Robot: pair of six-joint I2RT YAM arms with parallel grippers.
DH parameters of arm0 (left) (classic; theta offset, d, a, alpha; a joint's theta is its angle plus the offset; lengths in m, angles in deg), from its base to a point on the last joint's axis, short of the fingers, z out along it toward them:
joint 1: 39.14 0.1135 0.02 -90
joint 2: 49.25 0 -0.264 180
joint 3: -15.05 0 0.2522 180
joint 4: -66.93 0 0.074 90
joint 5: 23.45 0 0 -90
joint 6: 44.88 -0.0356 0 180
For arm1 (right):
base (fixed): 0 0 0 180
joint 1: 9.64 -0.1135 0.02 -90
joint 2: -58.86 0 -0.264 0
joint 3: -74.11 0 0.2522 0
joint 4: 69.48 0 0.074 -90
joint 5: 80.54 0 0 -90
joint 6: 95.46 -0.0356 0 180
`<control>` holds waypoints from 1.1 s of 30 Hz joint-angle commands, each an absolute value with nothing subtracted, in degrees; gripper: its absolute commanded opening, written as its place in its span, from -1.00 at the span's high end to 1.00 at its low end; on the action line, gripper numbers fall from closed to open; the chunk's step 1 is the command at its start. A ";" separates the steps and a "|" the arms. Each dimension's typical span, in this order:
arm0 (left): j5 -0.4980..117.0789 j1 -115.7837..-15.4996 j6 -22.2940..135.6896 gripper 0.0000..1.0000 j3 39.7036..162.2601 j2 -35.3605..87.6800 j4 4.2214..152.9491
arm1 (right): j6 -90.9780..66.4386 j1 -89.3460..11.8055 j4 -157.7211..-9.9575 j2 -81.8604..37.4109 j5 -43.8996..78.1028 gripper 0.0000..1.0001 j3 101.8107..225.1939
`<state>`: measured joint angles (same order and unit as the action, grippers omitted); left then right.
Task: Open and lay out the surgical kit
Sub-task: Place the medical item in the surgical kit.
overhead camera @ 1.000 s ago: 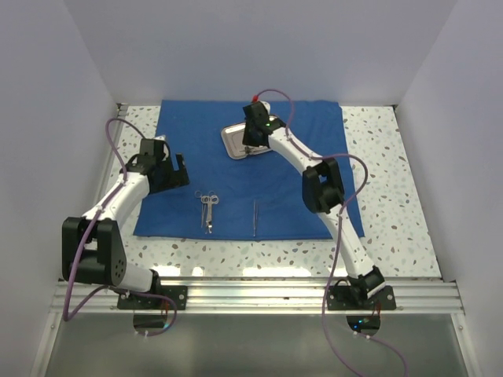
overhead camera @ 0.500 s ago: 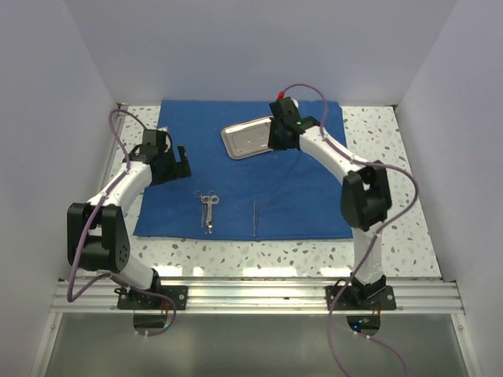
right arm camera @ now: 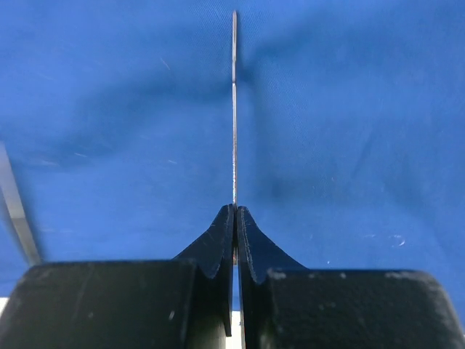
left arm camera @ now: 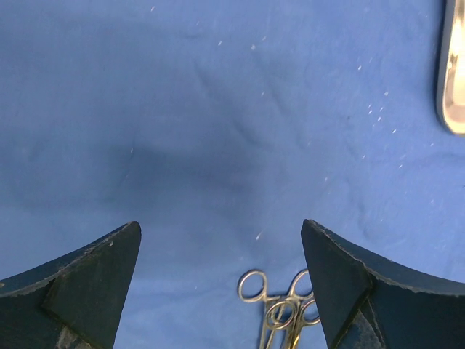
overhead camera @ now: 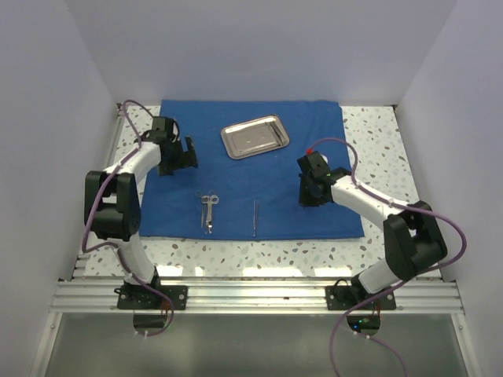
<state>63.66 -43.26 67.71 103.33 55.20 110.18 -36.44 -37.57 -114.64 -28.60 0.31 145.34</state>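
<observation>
Blue cloth (overhead camera: 259,169) spread flat toward the counter's far edge, tray (overhead camera: 254,137) at its far middle, forceps (overhead camera: 208,210) and tweezers (overhead camera: 255,217) by its near edge. Left gripper (left arm camera: 219,227) gapes wide over the cloth's left side; right gripper (right arm camera: 235,218), over the right side, pinches a thin steel tool (right arm camera: 234,109).

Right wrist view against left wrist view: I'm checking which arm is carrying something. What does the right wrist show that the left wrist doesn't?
Only the right wrist view shows the right gripper shut on a thin steel instrument that sticks out ahead of its fingers. Only the left wrist view shows the left gripper open and holding nothing, the ring-handled forceps lying on the cloth, and one edge of the steel tray. Both show the blue cloth underneath.
</observation>
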 commanded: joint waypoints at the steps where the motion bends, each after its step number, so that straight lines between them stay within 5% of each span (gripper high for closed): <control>1: 61.81 -42.75 69.11 -0.90 107.73 56.83 111.98 | -38.76 -37.33 -109.61 -29.47 1.02 1.00 142.54; 19: 63.12 -42.75 68.67 -0.89 106.16 53.94 110.75 | -37.45 -37.24 -125.07 -32.02 1.46 1.00 147.36; 20: 63.21 -42.75 68.67 -0.89 106.16 53.94 110.75 | -37.36 -37.33 -126.99 -32.37 1.38 0.80 148.15; 21: 63.04 -42.75 68.76 -0.89 106.24 54.02 110.66 | -37.01 -37.24 -127.80 -32.72 1.55 0.22 149.03; 22: 62.86 -42.75 68.76 -0.89 106.33 54.20 110.66 | -36.57 -37.24 -128.24 -32.90 1.81 -0.96 150.87; 26: 62.68 -42.66 68.85 -0.89 107.12 54.46 110.92 | -29.20 -37.24 -131.75 -34.48 -1.78 -0.97 161.40; 33: 61.72 -42.66 69.03 -0.89 106.86 53.41 110.92 | -20.92 -36.19 -132.90 -49.31 -5.57 -0.97 198.02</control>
<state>62.65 -43.26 68.54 105.93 56.36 111.65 -26.21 -37.19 -132.50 -44.84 -3.05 186.08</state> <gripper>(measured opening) 0.950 0.986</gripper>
